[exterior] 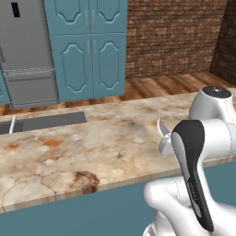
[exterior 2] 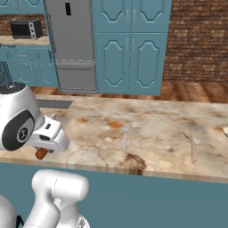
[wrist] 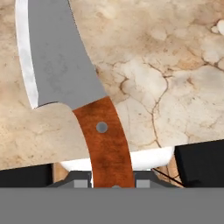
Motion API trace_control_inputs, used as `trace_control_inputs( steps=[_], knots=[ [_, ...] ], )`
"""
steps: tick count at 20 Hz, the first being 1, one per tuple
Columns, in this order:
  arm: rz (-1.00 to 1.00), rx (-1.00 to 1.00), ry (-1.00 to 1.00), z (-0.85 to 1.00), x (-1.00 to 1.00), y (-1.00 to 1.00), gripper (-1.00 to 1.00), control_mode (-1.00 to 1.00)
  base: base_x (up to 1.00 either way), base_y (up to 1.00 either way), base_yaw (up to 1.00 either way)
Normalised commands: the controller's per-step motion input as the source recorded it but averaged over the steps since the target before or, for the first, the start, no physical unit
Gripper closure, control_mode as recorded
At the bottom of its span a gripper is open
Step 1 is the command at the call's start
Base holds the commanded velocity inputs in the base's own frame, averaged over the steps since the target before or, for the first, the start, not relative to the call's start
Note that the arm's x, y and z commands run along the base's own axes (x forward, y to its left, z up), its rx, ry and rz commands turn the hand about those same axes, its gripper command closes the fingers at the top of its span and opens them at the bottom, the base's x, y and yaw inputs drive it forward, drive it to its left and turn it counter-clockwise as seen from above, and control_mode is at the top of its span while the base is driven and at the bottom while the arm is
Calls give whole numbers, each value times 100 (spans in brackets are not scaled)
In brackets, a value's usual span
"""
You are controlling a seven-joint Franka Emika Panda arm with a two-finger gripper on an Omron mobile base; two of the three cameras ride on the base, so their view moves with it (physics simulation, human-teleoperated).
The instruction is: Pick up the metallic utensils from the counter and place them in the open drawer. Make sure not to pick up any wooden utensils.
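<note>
A: What's your gripper doing?

B: It's clamped on the knife. In the hand view the reddish-brown handle runs down between the two dark fingertips, and the grey curved blade reaches away from the gripper over the surface.

A: And from the base views?

B: From the left one you see the blade tip poking up just past the wrist, above the surface. From the right one the handle end shows under the hand, near the front edge of the surface.

A: Anything else around?

B: To the gripper's right, well apart, a thin silver fork lies flat on the stone. Farther right lies a spoon, and whether it is wood or metal you can't tell. A pale thing sits cut off at the picture's edge.

A: Anything in your way?

B: Between the gripper and the fork the stone is bare.

A: Containers?

B: Beyond the surface stand teal cabinets and a grey fridge, doors shut.
</note>
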Motion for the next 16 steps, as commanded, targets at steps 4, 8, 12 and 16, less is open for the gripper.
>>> trace_control_inputs(
  steps=[4, 8, 12, 16],
  knots=[
    [0, 0, -12, 86, 0, 0, 100, -100, 0, 0, 0],
    [0, 0, -11, 66, -8, -8, 100, -100, 0, 0, 0],
    [0, 0, -14, 48, -15, -3, 100, -100, 0, 0, 0],
    [0, 0, -20, 44, -22, 0, 100, -100, 0, 0, 0]
  ],
)
